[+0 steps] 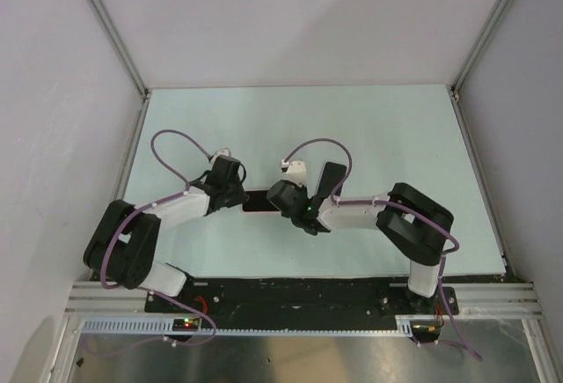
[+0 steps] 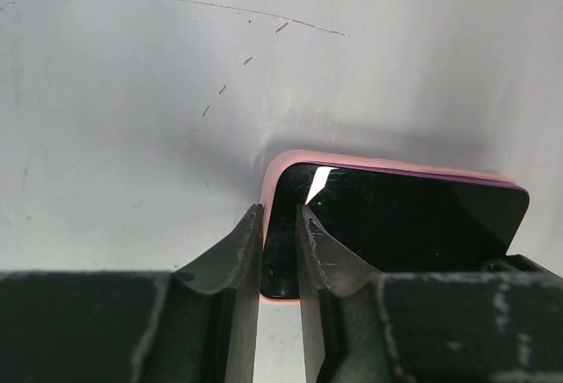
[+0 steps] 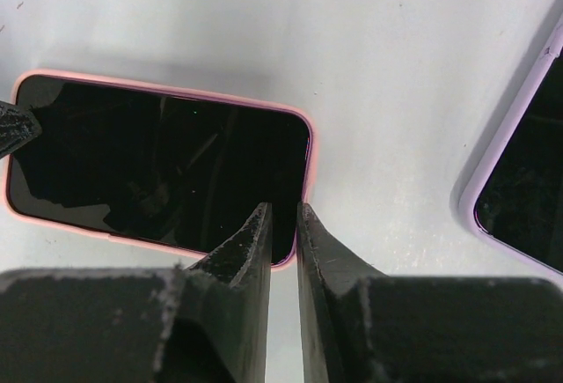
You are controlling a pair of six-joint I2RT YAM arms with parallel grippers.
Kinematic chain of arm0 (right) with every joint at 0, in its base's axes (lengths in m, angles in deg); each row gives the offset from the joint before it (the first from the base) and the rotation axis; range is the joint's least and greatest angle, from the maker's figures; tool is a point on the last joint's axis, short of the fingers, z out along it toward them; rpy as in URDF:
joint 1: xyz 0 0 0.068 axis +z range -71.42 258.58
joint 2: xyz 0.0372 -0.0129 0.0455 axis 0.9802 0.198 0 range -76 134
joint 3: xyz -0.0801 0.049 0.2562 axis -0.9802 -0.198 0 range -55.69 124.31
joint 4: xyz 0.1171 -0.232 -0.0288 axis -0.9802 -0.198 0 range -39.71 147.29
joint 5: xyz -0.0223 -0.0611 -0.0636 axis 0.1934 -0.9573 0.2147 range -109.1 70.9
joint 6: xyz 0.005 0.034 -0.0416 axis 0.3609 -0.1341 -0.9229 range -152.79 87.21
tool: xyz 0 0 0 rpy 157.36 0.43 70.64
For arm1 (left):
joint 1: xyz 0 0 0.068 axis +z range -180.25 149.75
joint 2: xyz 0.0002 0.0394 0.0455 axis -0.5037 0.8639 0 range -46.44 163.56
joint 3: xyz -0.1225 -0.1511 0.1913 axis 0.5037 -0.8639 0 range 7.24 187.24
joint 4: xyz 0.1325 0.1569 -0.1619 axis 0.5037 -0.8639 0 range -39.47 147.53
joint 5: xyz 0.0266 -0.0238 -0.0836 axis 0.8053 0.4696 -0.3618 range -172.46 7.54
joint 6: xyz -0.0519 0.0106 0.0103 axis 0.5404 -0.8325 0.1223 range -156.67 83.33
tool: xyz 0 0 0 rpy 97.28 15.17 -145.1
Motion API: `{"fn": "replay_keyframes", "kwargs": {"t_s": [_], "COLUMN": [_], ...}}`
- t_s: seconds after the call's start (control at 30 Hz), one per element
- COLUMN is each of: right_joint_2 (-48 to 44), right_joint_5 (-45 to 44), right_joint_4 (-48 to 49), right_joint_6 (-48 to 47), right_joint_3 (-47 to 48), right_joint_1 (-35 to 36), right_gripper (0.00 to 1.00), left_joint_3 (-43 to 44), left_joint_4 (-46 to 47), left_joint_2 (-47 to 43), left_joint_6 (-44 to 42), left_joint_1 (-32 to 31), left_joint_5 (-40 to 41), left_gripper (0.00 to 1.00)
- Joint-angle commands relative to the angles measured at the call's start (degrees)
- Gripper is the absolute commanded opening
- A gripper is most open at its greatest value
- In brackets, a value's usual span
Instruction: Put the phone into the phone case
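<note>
The black phone [image 3: 149,163] lies only partly inside the pink phone case [image 3: 167,246], its right end sitting up over the rim. In the top view the pair [image 1: 259,200] sits between my two grippers. My left gripper [image 2: 280,209] is at the case's left end, jaws nearly together, one finger outside the rim [image 2: 387,164] and one over the phone's glass [image 2: 396,224]. My right gripper [image 3: 281,207] has its jaws nearly together over the case's right near corner. The left gripper [image 1: 239,196] pinches the case's left rim, and the right gripper [image 1: 280,200] holds nothing.
A second dark phone in a lilac case [image 3: 528,180] lies to the right, also visible in the top view [image 1: 330,179] just behind the right wrist. Grey walls and metal posts bound the pale table [image 1: 396,136].
</note>
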Motion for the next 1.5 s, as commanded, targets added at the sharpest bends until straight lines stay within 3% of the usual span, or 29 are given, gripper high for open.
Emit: {"fn": "replay_keyframes", "kwargs": {"t_s": [0.0, 0.27, 0.43, 0.6, 0.83, 1.17, 1.47], "right_joint_2": [7.98, 2.97, -1.63, -10.99, -17.82, -5.18, 7.27], "right_joint_5": [22.35, 22.14, 21.48, 20.15, 20.26, 29.2, 34.28], "right_joint_4": [-9.91, -9.96, -11.29, -13.68, -15.05, -11.76, -10.69], "right_joint_6": [5.87, 6.16, 5.69, 2.47, -4.85, -12.96, -15.13], "right_joint_3": [-6.77, -9.61, -9.61, -8.5, -0.85, 13.88, 21.38], "right_joint_1": [5.9, 5.71, 4.15, -1.59, -10.05, -17.28, -17.84], "right_gripper": [0.19, 0.24, 0.37, 0.5, 0.53, 0.49, 0.43], "left_joint_3": [1.71, 1.93, 2.22, 3.54, 5.86, 5.47, -0.3], "left_joint_4": [-1.73, -2.34, -2.63, -3.42, -4.76, -11.3, -11.84], "left_joint_2": [0.66, 0.24, -0.16, -0.54, -1.64, -10.89, -13.43], "left_joint_6": [0.05, -0.46, -0.83, -1.72, -2.57, -0.57, 10.68], "left_joint_1": [-0.85, -0.85, -0.85, -0.76, -0.76, -1.71, -12.64], "left_joint_5": [-2.58, -2.22, -2.15, -2.36, -2.48, -0.53, 3.84], "left_gripper": [0.25, 0.26, 0.26, 0.27, 0.28, 0.29, 0.16]}}
